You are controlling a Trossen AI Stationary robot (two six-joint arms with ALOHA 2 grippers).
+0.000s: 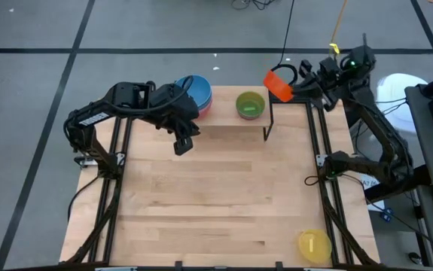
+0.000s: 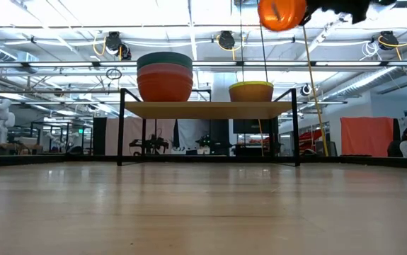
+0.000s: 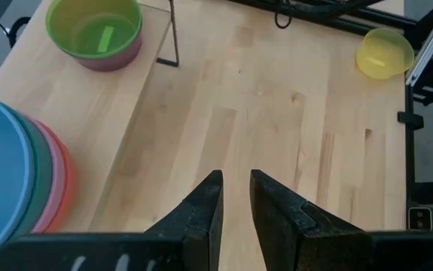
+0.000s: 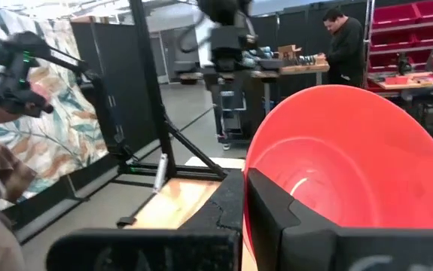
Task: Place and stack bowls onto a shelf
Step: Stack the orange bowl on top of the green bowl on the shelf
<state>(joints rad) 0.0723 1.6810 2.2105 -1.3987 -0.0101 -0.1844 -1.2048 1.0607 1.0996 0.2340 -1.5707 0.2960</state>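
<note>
Eight bowls (image 1: pixel 250 105), one shelf (image 2: pixel 210 109), two claws (image 3: pixel 235 197).

Bright overhead lights (image 2: pixel 189 14), glare in low view; soft shadows.

Bowl stack (image 1: pixel 194 94) on shelf (image 1: pixel 224 124) left, smaller stack (image 1: pixel 250 105) right

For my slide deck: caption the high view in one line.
Right gripper lifts an orange bowl beside the shelf holding stacked bowls; left gripper hovers empty.
</note>
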